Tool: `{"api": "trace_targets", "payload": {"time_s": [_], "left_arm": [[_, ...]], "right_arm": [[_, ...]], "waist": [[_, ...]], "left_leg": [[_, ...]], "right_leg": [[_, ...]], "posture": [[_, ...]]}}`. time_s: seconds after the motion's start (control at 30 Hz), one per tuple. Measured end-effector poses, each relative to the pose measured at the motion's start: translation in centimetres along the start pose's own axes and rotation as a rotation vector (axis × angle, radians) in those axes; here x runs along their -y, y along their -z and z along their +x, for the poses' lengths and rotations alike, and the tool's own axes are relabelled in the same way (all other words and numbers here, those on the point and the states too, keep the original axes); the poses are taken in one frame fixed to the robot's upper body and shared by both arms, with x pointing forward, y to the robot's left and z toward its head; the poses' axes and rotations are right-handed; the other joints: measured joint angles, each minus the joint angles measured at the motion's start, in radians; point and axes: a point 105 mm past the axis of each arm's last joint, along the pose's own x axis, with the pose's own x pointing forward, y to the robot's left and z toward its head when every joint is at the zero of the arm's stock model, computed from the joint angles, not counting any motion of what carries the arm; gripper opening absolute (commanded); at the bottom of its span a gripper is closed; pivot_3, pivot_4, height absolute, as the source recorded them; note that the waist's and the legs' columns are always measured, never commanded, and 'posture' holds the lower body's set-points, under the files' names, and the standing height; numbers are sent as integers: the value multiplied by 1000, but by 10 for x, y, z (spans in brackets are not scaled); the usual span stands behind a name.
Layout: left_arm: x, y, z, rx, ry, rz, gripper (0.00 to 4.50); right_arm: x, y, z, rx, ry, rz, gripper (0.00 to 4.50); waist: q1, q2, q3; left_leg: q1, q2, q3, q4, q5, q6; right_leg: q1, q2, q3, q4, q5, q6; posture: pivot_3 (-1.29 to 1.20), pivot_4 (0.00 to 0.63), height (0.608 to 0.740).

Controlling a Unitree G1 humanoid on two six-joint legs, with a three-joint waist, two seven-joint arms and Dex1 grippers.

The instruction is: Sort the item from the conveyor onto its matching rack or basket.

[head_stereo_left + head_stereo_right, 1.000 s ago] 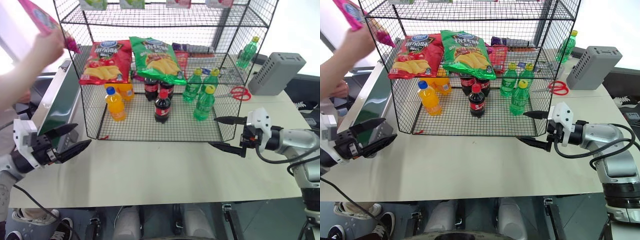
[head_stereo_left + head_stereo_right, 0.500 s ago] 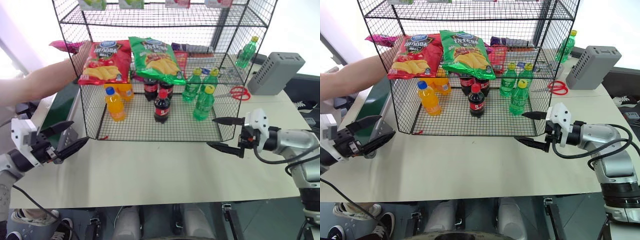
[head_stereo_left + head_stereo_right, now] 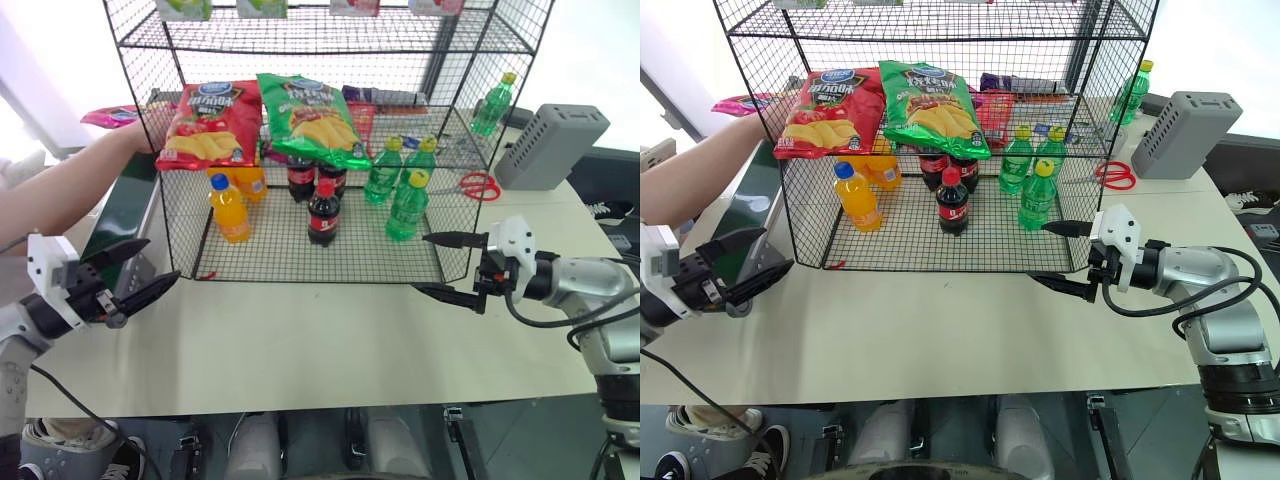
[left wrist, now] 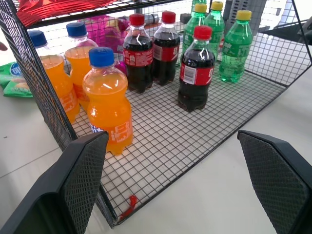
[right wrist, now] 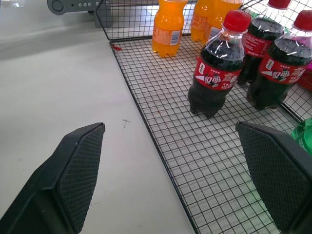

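Observation:
A person's hand holds the magenta-pink chip bag (image 3: 110, 115) over the far end of the dark-green conveyor (image 3: 122, 205), just left of the black wire rack (image 3: 443, 62). I cannot tell whether the bag touches the belt. My left gripper (image 3: 163, 259) hovers open and empty near the conveyor's near end, at the rack's front left corner. My right gripper (image 3: 420, 263) hangs open and empty at the rack's front right corner. In the left wrist view the fingers (image 4: 83, 168) frame the bottom tier's bottles. The right wrist view has its fingers (image 5: 78, 163) spread wide.
A red chip bag (image 3: 208, 125) and a green chip bag (image 3: 315, 120) lie on the rack's middle tier. Orange bottles (image 3: 230, 208), cola bottles (image 3: 324, 212) and green bottles (image 3: 407, 205) stand below. The person's arm (image 3: 60, 190) reaches over the conveyor. A grey box (image 3: 555, 145) and red scissors (image 3: 482, 185) sit at right.
The person's hand has brought the pink bag down from high at the upper left to beside the rack's middle tier. Both grippers stayed in place, open.

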Motion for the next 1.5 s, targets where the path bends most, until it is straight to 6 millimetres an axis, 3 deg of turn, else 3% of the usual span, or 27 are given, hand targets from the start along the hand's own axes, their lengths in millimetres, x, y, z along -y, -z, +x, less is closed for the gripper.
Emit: {"api": "trace_targets", "payload": {"time_s": [0.37, 0.53, 0.9, 1.13, 1.5], "left_arm": [[2, 8, -15, -31, -43, 66, 4500], [-2, 10, -24, -70, -96, 210, 4500], [-16, 25, -59, -298, -178, 698, 4500], [-31, 31, -88, -461, -198, 1018, 4500], [-39, 31, -106, -487, -257, 1072, 4500]], "right_arm": [[-13, -10, 21, 89, -81, 90, 4474], [-38, -20, 43, 165, -198, 220, 4474], [-53, -32, 75, 232, -257, 241, 4474], [-62, -31, 82, 225, -310, 244, 4474], [-68, -29, 84, 215, -348, 248, 4474]], "waist": [[0, 0, 0], [4, 0, 0], [-1, -1, -1], [0, -2, -1], [-1, -2, -1]], "left_leg": [[0, 0, 0, 0, 0, 0], [0, 0, 0, 0, 0, 0], [0, 1, 0, 0, 0, 0], [0, 1, 1, 0, 0, 0], [0, 2, 1, -1, 0, 0]], "right_leg": [[0, 0, 0, 0, 0, 0], [0, -1, 0, 0, 0, 0], [-1, 0, 0, 0, 0, 0], [-1, -1, -1, 0, 0, 0], [-1, -2, -1, 0, 0, 0]], "posture": [[0, 150, 737], [0, 150, 737], [0, 150, 737], [0, 150, 737], [0, 150, 737]]}}
